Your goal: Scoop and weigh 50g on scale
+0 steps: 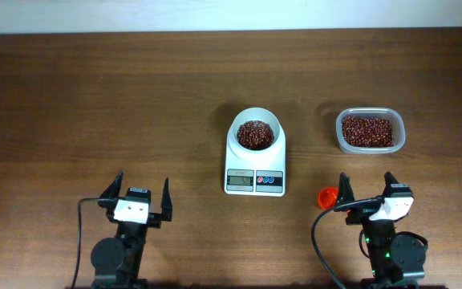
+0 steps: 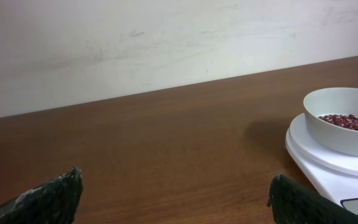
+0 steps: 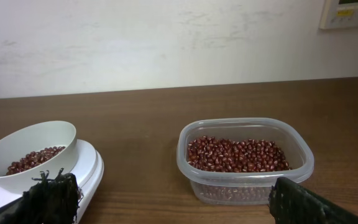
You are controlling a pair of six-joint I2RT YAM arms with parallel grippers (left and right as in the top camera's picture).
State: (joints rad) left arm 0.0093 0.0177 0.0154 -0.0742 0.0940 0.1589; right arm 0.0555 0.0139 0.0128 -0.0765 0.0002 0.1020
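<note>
The white scale [image 1: 255, 181] stands mid-table, and its round bowl [image 1: 255, 122] holds red-brown beans. My left gripper [image 1: 143, 181] rests open near the front edge, left of the scale and apart from it. In the left wrist view that gripper [image 2: 176, 186] has only bare wood between its fingers, and the scale [image 2: 319, 163] with its bowl [image 2: 344, 127] sits at the right edge. My right gripper [image 1: 366, 178] is open at the front right, holding nothing. Seen from the right wrist, this gripper [image 3: 176, 193] faces the gap between the scale bowl [image 3: 17, 146] and a bean tub.
A clear plastic tub [image 1: 399, 132] of red-brown beans sits right of the scale, ahead of the right gripper; the right wrist view shows its wall [image 3: 241, 186] close in front. A small orange-red scoop [image 1: 326, 197] lies on the table beside the right gripper's left finger.
</note>
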